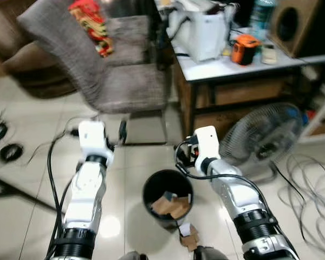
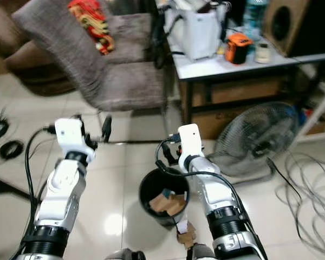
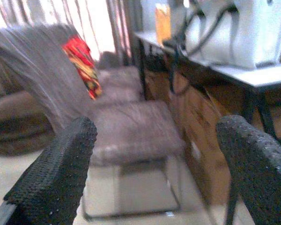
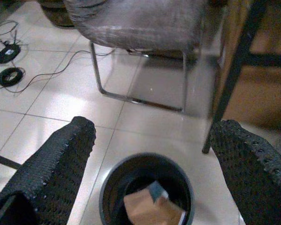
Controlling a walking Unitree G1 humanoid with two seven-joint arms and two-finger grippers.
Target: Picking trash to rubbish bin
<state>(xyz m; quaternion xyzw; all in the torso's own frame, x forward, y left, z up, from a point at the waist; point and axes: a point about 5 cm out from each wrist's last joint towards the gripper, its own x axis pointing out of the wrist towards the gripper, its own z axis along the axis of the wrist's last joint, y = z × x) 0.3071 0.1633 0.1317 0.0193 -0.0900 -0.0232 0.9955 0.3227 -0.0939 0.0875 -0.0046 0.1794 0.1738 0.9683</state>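
The right gripper (image 4: 150, 154) is held above the round black rubbish bin (image 4: 113, 187), fingers spread wide and empty. Brown cardboard trash (image 1: 170, 206) is seen inside. The left gripper (image 3: 159, 159) is likewise spread, holding nothing.

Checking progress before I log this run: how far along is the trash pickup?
Done: brown cardboard scraps lie inside the round black rubbish bin. In hand: nothing; the right gripper hangs open above the bin, the left gripper is open, facing the grey chair. Left: one crumpled cardboard-and-white scrap on the tile beside the bin.
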